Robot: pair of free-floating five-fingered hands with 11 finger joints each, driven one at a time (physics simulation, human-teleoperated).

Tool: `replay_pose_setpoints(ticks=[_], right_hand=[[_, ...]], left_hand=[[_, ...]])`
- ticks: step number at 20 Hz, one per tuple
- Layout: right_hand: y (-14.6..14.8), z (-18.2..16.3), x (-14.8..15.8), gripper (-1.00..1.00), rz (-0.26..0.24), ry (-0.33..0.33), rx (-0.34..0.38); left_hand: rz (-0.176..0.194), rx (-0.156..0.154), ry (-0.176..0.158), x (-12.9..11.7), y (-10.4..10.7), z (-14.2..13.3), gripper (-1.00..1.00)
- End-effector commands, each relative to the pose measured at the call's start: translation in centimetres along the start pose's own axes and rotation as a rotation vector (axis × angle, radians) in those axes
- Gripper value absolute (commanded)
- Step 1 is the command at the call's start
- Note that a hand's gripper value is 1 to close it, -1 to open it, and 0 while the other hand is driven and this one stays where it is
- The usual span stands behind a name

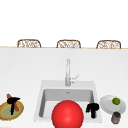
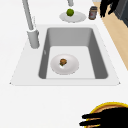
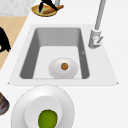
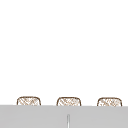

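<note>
The white counter [image 1: 22, 72] is the largest thing, and it stays bare and wide from the faucet back to the far edge, where three woven chair backs [image 1: 68, 44] stand at 12 o'clock. The sink [image 2: 27, 60] is set in the counter's middle, with a flat rim all around; its basin is deep, with steep grey walls. In the front view a big red ball [image 1: 67, 114] covers the basin's front wall at 6 o'clock. In the side views a small white plate [image 2: 64, 64] with a brown morsel [image 2: 63, 61] lies on the basin floor, apart from every wall. The faucet [image 1: 67, 72] stands upright on the back rim.

At 3 o'clock from the sink a white plate [image 1: 110, 105] carries a green lime [image 1: 116, 101], and a dark jar [image 1: 115, 117] stands just beside this plate, near the counter's front edge. At 9 o'clock lies a yellow-rimmed plate [image 1: 3, 110] with a brown food piece [image 1: 9, 96] on it.

The left hand [image 1: 12, 102] hangs over the yellow-rimmed plate, fingers straight and pointing down to it; whether they touch I cannot tell. The right hand [image 1: 92, 108] hovers at the sink's front right corner, between basin and white plate, fingers curled down and holding nothing.
</note>
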Motion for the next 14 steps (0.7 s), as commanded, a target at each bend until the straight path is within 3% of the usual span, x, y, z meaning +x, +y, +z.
replay_pose_setpoints(ticks=[1, 5, 6, 7, 10, 14], right_hand=[[0.0, 0.0, 0.0, 0.0, 0.0, 0.0, 0.0], [0.0, 0.0, 0.0, 0.0, 0.0, 0.0, 0.0], [0.0, 0.0, 0.0, 0.0, 0.0, 0.0, 0.0], [0.0, 0.0, 0.0, 0.0, 0.0, 0.0, 0.0], [0.0, 0.0, 0.0, 0.0, 0.0, 0.0, 0.0], [0.0, 0.0, 0.0, 0.0, 0.0, 0.0, 0.0]], left_hand=[[0.066, -0.004, -0.006, -1.0, -0.8, 0.3, -1.0], [0.059, -0.004, -0.012, -1.3, -0.7, 0.5, -1.0], [0.059, 0.004, -0.017, -1.4, -0.5, 0.9, 1.0], [0.033, -0.037, -0.042, -1.3, 0.1, 1.3, 1.0], [-0.096, -0.035, -0.038, -1.5, 1.0, 1.3, 1.0], [-0.117, -0.056, -0.064, -1.4, 1.4, 1.4, 1.0]])
